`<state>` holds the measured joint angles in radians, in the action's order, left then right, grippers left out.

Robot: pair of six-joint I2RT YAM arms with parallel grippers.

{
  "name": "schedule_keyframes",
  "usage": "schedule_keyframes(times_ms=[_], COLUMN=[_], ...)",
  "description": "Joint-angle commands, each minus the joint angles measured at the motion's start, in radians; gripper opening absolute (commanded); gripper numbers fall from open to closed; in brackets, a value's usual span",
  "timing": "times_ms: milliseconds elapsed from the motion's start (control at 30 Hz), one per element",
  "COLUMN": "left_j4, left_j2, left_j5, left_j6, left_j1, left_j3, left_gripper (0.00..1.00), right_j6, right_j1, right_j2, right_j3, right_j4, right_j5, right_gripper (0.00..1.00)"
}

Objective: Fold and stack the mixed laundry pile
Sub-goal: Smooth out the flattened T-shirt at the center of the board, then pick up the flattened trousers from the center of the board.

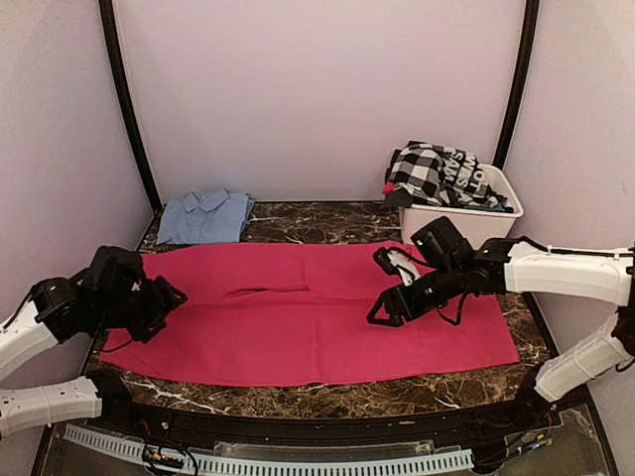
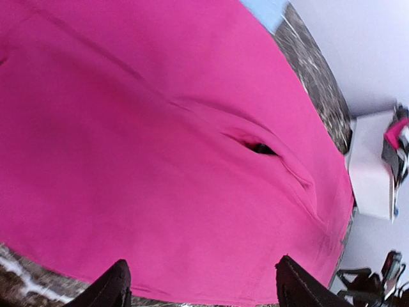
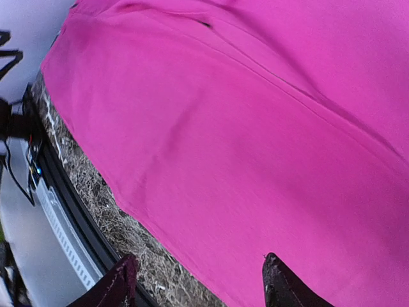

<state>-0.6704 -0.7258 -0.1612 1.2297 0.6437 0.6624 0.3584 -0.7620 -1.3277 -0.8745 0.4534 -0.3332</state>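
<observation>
**A:** Position of the main piece?

**B:** The magenta-pink cloth (image 1: 308, 322) is spread flat across the middle of the dark marble worktop (image 1: 317, 223), long side running left to right. There is a short dark opening (image 1: 266, 290) along a crease near its centre.

**A:** Left claw?

**B:** The left claw (image 1: 164, 312) is well above the cloth's left edge, fingers wide apart, nothing between them. Its wrist view shows pink fabric ahead of the tips and a sliver of marble at the near hem.

**A:** Right claw?

**B:** The right claw (image 1: 385, 309) is over the right part of the cloth, fingers spread and empty. Its wrist view shows fabric below and the near hem off to the left. Neither claw's tips touch the fabric.

**A:** Rest of the laundry?

**B:** A light-blue shirt (image 1: 205, 215) lies folded flat at the far left corner of the worktop, just beyond the pink cloth's far edge. A black-and-white checked garment (image 1: 437, 174) is heaped in the white tub (image 1: 476, 223) at the far right, spilling over its rim, with a scrap of red-pink showing at the heap's left side. The tub stands just past the cloth's far right corner.
</observation>
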Motion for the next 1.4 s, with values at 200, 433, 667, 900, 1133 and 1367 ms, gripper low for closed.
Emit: schedule_keyframes(times_ms=[200,433,667,900,1133,1367], left_j4=[-0.699,-0.401,-0.329,-0.281,-0.306,-0.334], left_j2=[0.201,-0.116,-0.285,-0.151,-0.217,-0.284], left_j5=[-0.163,-0.026,-0.01,0.142,0.155,0.154], left_j6=[0.475,0.037,-0.128,-0.114,-0.151,-0.084], left_j1=[-0.085,-0.426,-0.514,-0.767,-0.868,-0.878], left_j3=[-0.014,0.091,0.205,0.03,0.028,0.02], left_gripper=[0.81,0.9,0.97,0.91,0.91,0.92], right_j6=[-0.389,-0.454,-0.494,-0.593,-0.664,-0.701], right_j1=[-0.358,-0.416,-0.419,-0.482,-0.506,-0.521], right_j2=[-0.389,-0.494,-0.509,-0.604,-0.641,-0.664], right_j3=[-0.325,-0.403,-0.385,-0.43,-0.428,-0.41], right_j4=[-0.104,-0.104,-0.126,-0.068,-0.004,0.005], right_j5=[0.113,0.104,0.037,0.117,0.202,0.302], right_gripper=[0.56,0.55,0.52,0.46,0.49,0.43])
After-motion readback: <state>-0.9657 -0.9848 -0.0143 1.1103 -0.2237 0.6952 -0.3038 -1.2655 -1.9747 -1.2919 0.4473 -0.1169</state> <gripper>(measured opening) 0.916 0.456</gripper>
